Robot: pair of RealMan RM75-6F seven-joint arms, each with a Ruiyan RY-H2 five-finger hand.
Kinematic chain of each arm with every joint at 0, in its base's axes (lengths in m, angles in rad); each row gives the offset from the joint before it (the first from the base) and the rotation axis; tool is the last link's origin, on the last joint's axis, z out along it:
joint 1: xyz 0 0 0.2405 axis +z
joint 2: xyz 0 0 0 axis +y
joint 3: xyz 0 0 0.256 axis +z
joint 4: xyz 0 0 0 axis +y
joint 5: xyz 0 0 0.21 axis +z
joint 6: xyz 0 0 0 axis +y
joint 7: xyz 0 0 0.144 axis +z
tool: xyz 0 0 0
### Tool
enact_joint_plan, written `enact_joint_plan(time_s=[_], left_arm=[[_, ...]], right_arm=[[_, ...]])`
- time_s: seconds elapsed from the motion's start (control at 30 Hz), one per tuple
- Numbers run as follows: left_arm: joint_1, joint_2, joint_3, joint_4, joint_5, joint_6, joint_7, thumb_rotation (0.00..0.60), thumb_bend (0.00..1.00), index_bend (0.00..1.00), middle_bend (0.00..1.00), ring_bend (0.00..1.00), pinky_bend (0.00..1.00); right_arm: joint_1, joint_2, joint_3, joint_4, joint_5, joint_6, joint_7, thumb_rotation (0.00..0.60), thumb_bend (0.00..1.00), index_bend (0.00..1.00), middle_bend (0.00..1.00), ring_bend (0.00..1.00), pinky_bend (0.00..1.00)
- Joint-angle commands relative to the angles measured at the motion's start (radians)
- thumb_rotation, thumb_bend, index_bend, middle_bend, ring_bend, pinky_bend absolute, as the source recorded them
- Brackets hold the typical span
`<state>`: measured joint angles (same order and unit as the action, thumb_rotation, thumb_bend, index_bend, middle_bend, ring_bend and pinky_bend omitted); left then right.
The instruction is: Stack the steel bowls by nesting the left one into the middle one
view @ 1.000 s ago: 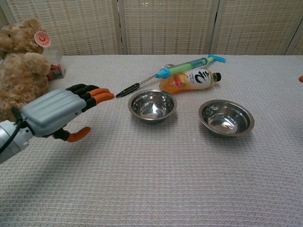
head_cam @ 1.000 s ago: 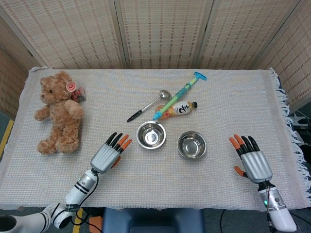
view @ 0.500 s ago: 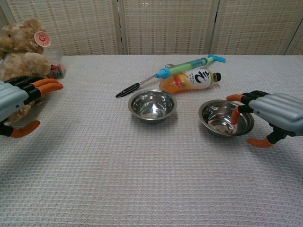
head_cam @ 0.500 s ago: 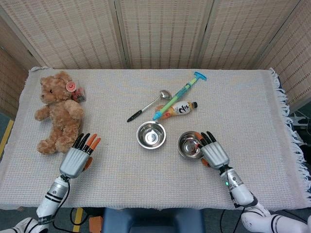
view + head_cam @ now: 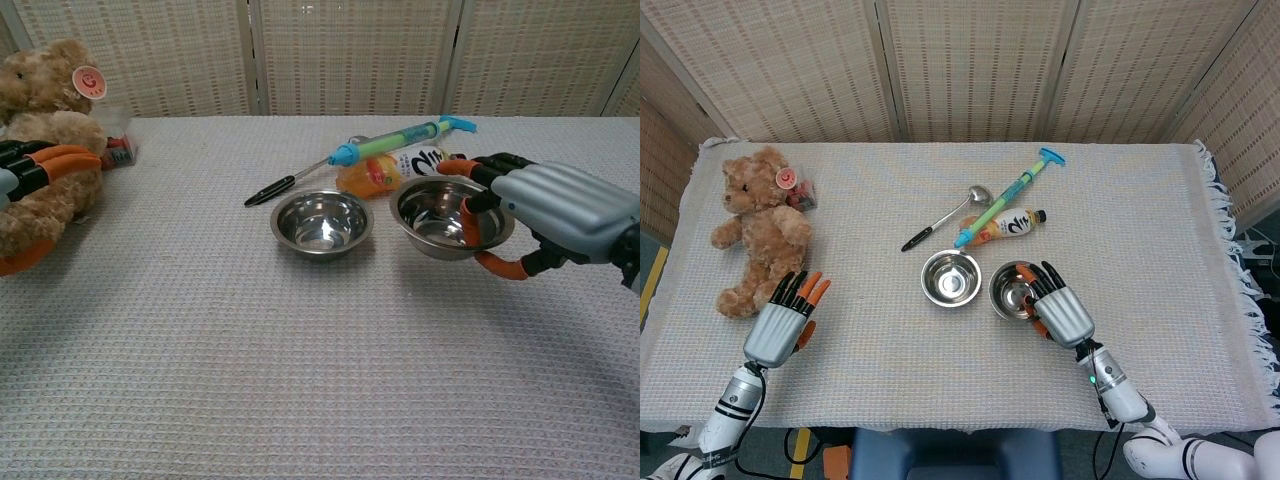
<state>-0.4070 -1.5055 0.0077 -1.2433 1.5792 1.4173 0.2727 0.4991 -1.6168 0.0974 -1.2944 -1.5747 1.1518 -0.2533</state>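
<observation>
Two steel bowls show in both views. One bowl point(image 5: 951, 278) point(image 5: 322, 222) stands on the cloth at the centre. My right hand point(image 5: 1062, 312) point(image 5: 555, 205) grips the other bowl point(image 5: 1008, 290) point(image 5: 435, 215) by its right rim, fingers inside and thumb underneath. This bowl hangs slightly above the cloth, tilted, just right of the standing one, with a small gap between them. My left hand point(image 5: 778, 328) point(image 5: 35, 170) holds nothing, fingers stretched out, far to the left beside the teddy bear.
A brown teddy bear point(image 5: 765, 230) point(image 5: 45, 130) lies at the left. Behind the bowls lie a black-handled spoon point(image 5: 945, 215), a blue-green syringe toy point(image 5: 1005, 195) point(image 5: 400, 140) and an orange drink bottle point(image 5: 1008, 224), partly hidden in the chest view. A woven cloth point(image 5: 940, 400) covers the table.
My right hand took hold of the right bowl, lifted it and carried it left, close to the centre bowl. My left hand drew back slightly further to the left.
</observation>
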Motion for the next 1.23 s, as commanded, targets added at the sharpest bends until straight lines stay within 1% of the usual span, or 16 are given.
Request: enact_joint_plan(time_s=[0.03, 0.23, 0.3, 0.37, 0.43, 0.47, 0.5, 0.57, 0.67, 0.8, 0.83, 0.9, 0.93, 0.97, 1.07, 1.23], left_arm=[[0.002, 0.005, -0.004, -0.002, -0.004, -0.004, -0.004, 0.6, 0.45, 0.0, 0.0, 0.0, 0.09], [0.009, 0.034, -0.02, -0.017, -0.015, -0.006, -0.016, 0.6, 0.45, 0.0, 0.0, 0.0, 0.09], [0.012, 0.046, -0.025, -0.022, -0.019, -0.006, -0.019, 0.6, 0.45, 0.0, 0.0, 0.0, 0.09], [0.015, 0.054, -0.028, -0.027, -0.022, -0.007, -0.02, 0.6, 0.45, 0.0, 0.0, 0.0, 0.09], [0.02, 0.063, -0.031, -0.03, -0.026, -0.008, -0.023, 0.6, 0.45, 0.0, 0.0, 0.0, 0.09], [0.022, 0.066, -0.031, -0.032, -0.028, -0.008, -0.025, 0.6, 0.45, 0.0, 0.0, 0.0, 0.09], [0.025, 0.069, -0.032, -0.033, -0.03, -0.008, -0.027, 0.6, 0.45, 0.0, 0.0, 0.0, 0.09], [0.031, 0.074, -0.031, -0.037, -0.03, -0.006, -0.03, 0.6, 0.45, 0.0, 0.0, 0.0, 0.09], [0.045, 0.081, -0.027, -0.046, -0.028, 0.007, -0.038, 0.6, 0.45, 0.0, 0.0, 0.0, 0.09], [0.053, 0.084, -0.025, -0.049, -0.028, 0.013, -0.041, 0.6, 0.45, 0.0, 0.0, 0.0, 0.09], [0.063, 0.088, -0.022, -0.054, -0.029, 0.022, -0.046, 0.6, 0.45, 0.0, 0.0, 0.0, 0.09], [0.088, 0.1, -0.012, -0.063, -0.028, 0.046, -0.061, 0.6, 0.45, 0.0, 0.0, 0.0, 0.09], [0.112, 0.111, -0.004, -0.065, -0.037, 0.062, -0.073, 0.6, 0.45, 0.0, 0.0, 0.0, 0.09], [0.149, 0.132, 0.017, -0.072, -0.046, 0.079, -0.096, 0.6, 0.45, 0.0, 0.0, 0.0, 0.09], [0.176, 0.144, 0.029, -0.072, -0.047, 0.091, -0.119, 0.6, 0.45, 0.0, 0.0, 0.0, 0.09], [0.18, 0.159, 0.027, -0.091, -0.041, 0.08, -0.106, 0.6, 0.45, 0.0, 0.0, 0.0, 0.09]], right_arm=[[0.044, 0.001, 0.027, -0.043, -0.011, -0.012, -0.044, 0.6, 0.42, 0.72, 0.02, 0.0, 0.0], [0.155, -0.096, 0.101, -0.012, 0.044, -0.111, -0.134, 0.6, 0.42, 0.68, 0.02, 0.0, 0.0], [0.192, -0.142, 0.124, 0.03, 0.08, -0.152, -0.156, 0.6, 0.42, 0.62, 0.02, 0.0, 0.0], [0.214, -0.175, 0.14, 0.065, 0.12, -0.183, -0.185, 0.6, 0.42, 0.48, 0.02, 0.0, 0.0], [0.232, -0.201, 0.152, 0.095, 0.157, -0.205, -0.208, 0.6, 0.41, 0.28, 0.01, 0.0, 0.0], [0.236, -0.207, 0.156, 0.103, 0.174, -0.215, -0.212, 0.6, 0.39, 0.14, 0.0, 0.0, 0.0], [0.236, -0.207, 0.16, 0.102, 0.203, -0.229, -0.224, 0.6, 0.34, 0.05, 0.0, 0.0, 0.0], [0.23, -0.185, 0.158, 0.069, 0.231, -0.238, -0.232, 0.6, 0.25, 0.0, 0.0, 0.0, 0.0], [0.191, -0.117, 0.133, -0.023, 0.23, -0.196, -0.242, 0.6, 0.13, 0.0, 0.0, 0.0, 0.0], [0.171, -0.086, 0.118, -0.065, 0.223, -0.171, -0.249, 0.6, 0.1, 0.0, 0.0, 0.0, 0.0], [0.144, -0.051, 0.1, -0.105, 0.214, -0.139, -0.26, 0.6, 0.09, 0.0, 0.0, 0.0, 0.0], [0.059, 0.05, 0.05, -0.224, 0.201, -0.05, -0.272, 0.6, 0.09, 0.0, 0.0, 0.0, 0.0], [-0.009, 0.111, 0.021, -0.271, 0.203, 0.025, -0.267, 0.6, 0.09, 0.0, 0.0, 0.0, 0.0], [-0.117, 0.192, -0.032, -0.324, 0.181, 0.16, -0.266, 0.6, 0.09, 0.0, 0.0, 0.0, 0.0], [-0.235, 0.255, -0.098, -0.323, 0.136, 0.31, -0.25, 0.6, 0.09, 0.0, 0.0, 0.0, 0.0], [-0.325, 0.295, -0.136, -0.287, 0.131, 0.385, -0.165, 0.6, 0.09, 0.0, 0.0, 0.0, 0.0]])
